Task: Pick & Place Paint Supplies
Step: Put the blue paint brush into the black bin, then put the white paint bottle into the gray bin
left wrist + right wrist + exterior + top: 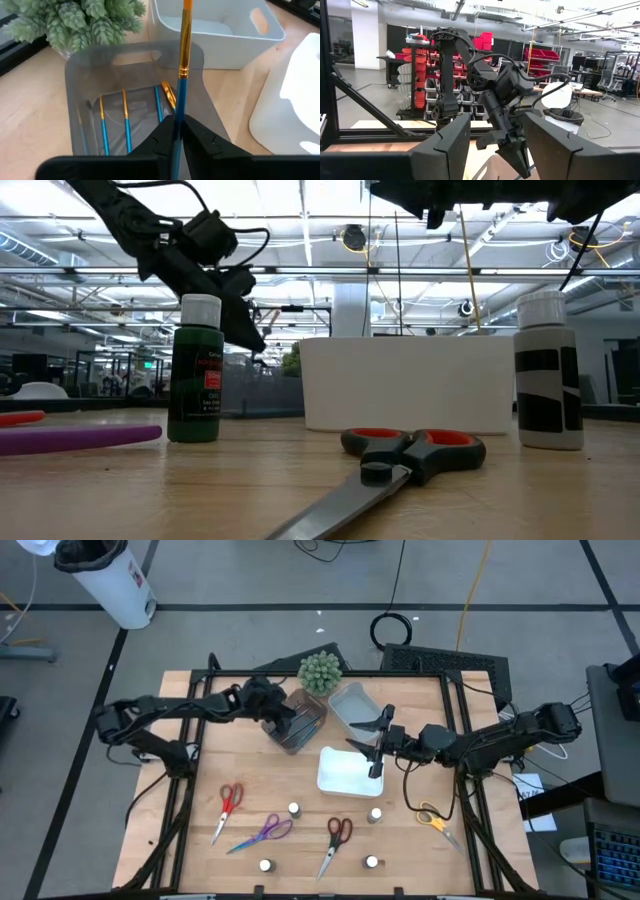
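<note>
My left gripper (176, 122) is shut on a blue-handled brush (183, 60) with a gold ferrule. It hangs over the grey see-through tray (87, 70), where several brushes (125, 122) lie flat on the floor. In the high view this gripper (288, 726) is above that tray (305, 730). My right gripper (369, 741) stands open above the white tray (340, 778) with nothing between its fingers (445, 145). Scissors (230, 802) (266, 831) (336, 836) (436, 818) and small white-capped bottles (294, 809) (376, 814) (371, 862) rest on the near half of the table. My left gripper pinches the brush's blue handle (178, 112) between its two fingers. The fingers slant down from the table's left side. The brush sticks out ahead of the fingertips with its bristle end farthest from them. It is lifted clear above the grey tray.
A green spiky plant (320, 672) stands at the far edge, beside a pale blue-grey tray (352, 705). In the low view a green bottle (195, 370), a black-and-white bottle (545, 375) and red-grey scissors (410, 452) stand before the white tray (405, 385).
</note>
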Action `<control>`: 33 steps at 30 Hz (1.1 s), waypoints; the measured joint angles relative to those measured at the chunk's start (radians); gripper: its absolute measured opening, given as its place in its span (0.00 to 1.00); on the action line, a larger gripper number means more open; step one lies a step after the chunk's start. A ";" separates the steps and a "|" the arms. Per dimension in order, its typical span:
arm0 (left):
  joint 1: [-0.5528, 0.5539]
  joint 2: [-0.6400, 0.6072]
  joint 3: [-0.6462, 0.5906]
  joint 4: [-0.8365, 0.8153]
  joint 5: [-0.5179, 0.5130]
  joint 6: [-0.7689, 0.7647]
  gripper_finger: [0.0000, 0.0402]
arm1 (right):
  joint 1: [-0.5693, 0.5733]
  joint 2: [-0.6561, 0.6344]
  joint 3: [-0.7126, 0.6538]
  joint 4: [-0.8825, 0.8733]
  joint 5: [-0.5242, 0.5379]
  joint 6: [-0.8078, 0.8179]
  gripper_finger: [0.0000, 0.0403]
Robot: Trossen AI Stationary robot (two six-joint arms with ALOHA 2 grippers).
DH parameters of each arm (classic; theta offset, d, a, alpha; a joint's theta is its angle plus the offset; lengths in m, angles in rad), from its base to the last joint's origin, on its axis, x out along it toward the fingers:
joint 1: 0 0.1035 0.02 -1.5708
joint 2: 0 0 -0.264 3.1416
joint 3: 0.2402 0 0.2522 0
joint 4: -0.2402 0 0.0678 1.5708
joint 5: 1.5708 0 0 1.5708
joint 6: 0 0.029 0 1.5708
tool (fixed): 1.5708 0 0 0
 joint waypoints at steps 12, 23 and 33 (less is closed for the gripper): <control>0.000 0.012 0.001 -0.024 -0.029 -0.028 0.30 | 0.000 0.000 0.000 -0.001 0.000 -0.008 0.44; 0.000 0.012 0.001 -0.073 -0.029 -0.028 0.66 | 0.000 0.000 0.000 -0.008 0.001 -0.018 0.44; 0.000 0.012 0.001 -0.044 -0.029 0.009 0.76 | 0.020 0.000 0.000 -0.113 -0.001 -0.100 0.46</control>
